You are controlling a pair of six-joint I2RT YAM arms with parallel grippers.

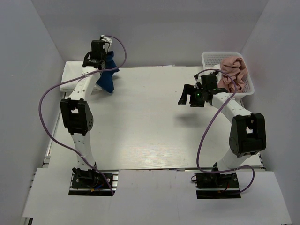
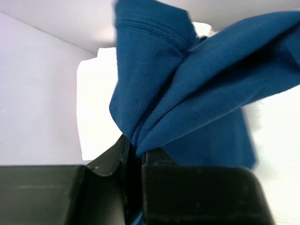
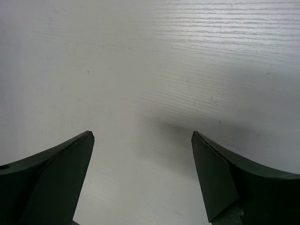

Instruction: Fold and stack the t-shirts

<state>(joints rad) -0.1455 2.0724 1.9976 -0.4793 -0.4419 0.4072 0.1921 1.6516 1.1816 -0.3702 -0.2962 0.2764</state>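
My left gripper (image 1: 104,60) is at the far left of the table, shut on the navy blue t-shirt (image 1: 107,74), which hangs bunched below it. In the left wrist view the blue cloth (image 2: 197,89) is pinched between the closed jaws of the gripper (image 2: 138,150). A folded white t-shirt (image 1: 74,73) lies flat at the far left corner under it. The dusty pink t-shirt (image 1: 233,71) lies crumpled in the basket. My right gripper (image 1: 186,97) is open and empty above the bare table, right of centre; the right wrist view shows its gripper (image 3: 143,136) with only tabletop between the jaws.
A white plastic mesh basket (image 1: 210,58) stands at the far right corner. White walls enclose the table on the left, back and right. Purple cables loop from both arms.
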